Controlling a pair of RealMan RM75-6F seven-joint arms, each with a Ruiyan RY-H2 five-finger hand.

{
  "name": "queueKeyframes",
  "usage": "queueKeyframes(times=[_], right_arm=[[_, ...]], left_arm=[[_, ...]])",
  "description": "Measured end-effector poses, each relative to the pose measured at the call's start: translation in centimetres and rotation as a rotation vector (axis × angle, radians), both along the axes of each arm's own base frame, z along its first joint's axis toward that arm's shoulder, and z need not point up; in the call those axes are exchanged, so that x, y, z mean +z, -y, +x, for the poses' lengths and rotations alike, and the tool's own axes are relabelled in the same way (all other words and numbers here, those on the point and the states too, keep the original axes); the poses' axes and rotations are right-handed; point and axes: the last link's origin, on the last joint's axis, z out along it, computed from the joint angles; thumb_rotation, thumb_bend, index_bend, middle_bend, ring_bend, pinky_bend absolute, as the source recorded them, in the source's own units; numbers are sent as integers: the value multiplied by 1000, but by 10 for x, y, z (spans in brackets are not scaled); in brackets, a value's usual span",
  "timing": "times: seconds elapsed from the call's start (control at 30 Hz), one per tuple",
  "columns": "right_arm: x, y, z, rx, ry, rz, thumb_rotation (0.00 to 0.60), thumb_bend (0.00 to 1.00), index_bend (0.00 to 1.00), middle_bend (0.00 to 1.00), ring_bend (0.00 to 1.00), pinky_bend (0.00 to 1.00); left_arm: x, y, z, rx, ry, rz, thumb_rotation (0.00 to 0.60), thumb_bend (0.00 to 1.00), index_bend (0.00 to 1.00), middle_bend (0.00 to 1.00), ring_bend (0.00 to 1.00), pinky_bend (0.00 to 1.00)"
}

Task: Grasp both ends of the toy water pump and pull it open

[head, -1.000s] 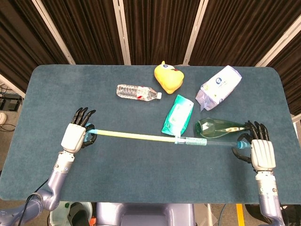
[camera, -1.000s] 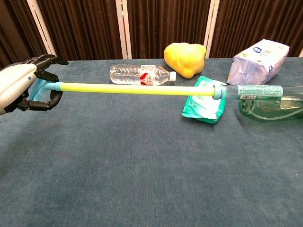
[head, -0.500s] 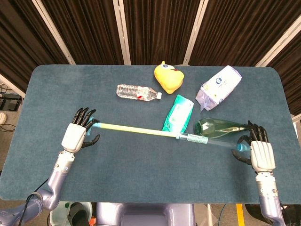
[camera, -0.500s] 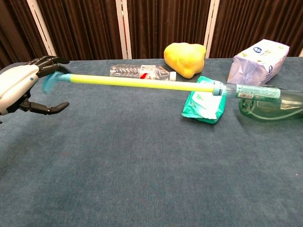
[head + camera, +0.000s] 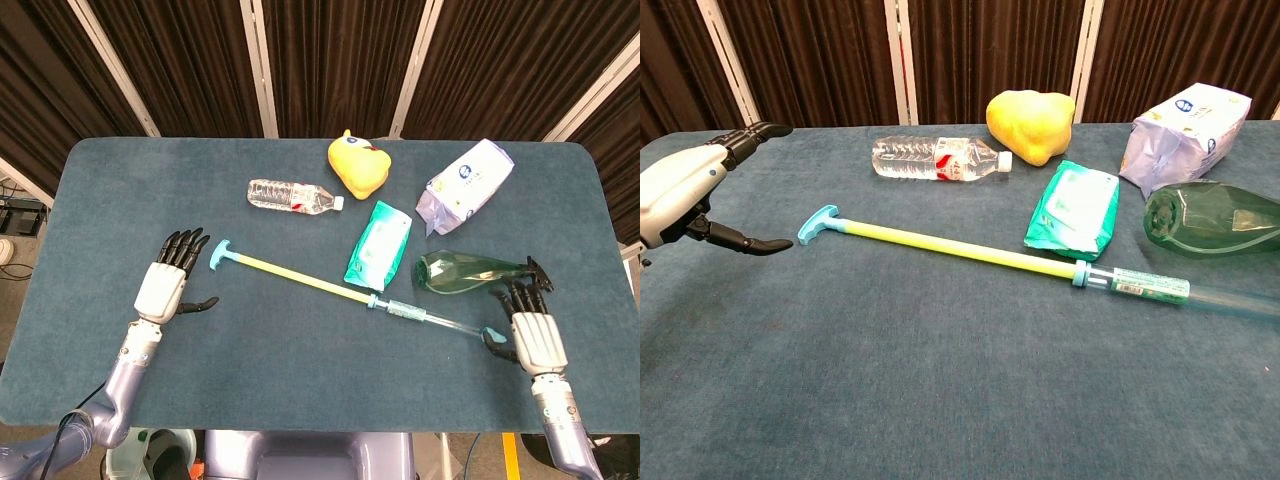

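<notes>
Left hand (image 5: 168,283): hovers near the table's left side, fingers spread and straight, thumb out, holding nothing; just beside the pump's T-handle (image 5: 817,224) but apart from it.
Toy water pump (image 5: 340,289): lies flat on the blue table (image 5: 300,370), running diagonally from the T-handle at upper left to the barrel tip at lower right, with the yellow rod (image 5: 950,246) drawn well out of the clear barrel (image 5: 1150,290). By the look of it the pull is done.
Handling: likely light, hollow plastic; the thin rod looks stiff but could flex. The smooth barrel may slip, so the handle crossbar and the barrel's far end are the sound places to hold.
Behind the pump: water bottle (image 5: 293,196), yellow duck toy (image 5: 357,165), wipes pack (image 5: 379,243), green bottle (image 5: 465,272), white bag (image 5: 466,184).
Right hand (image 5: 528,325): at the barrel's tip, fingers extended; the tip is in plain view, resting against the thumb.
</notes>
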Motion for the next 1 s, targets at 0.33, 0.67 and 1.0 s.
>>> queueKeyframes(times=[0.33, 0.67, 1.0], right_arm=[[12, -3, 5, 22, -12, 2, 600, 104, 0, 0, 0, 0], [78, -25, 3, 41, -130, -280, 600, 107, 0, 0, 0, 0], [90, -60, 5, -8, -194, -280, 600, 108, 0, 0, 0, 0]], left_arm=[[14, 9, -4, -1, 12, -21, 600, 89, 0, 0, 0, 30], [85, 63, -49, 125, -83, -70, 600, 89, 0, 0, 0, 30], [141, 140, -68, 365, -214, -36, 600, 89, 0, 0, 0, 30]])
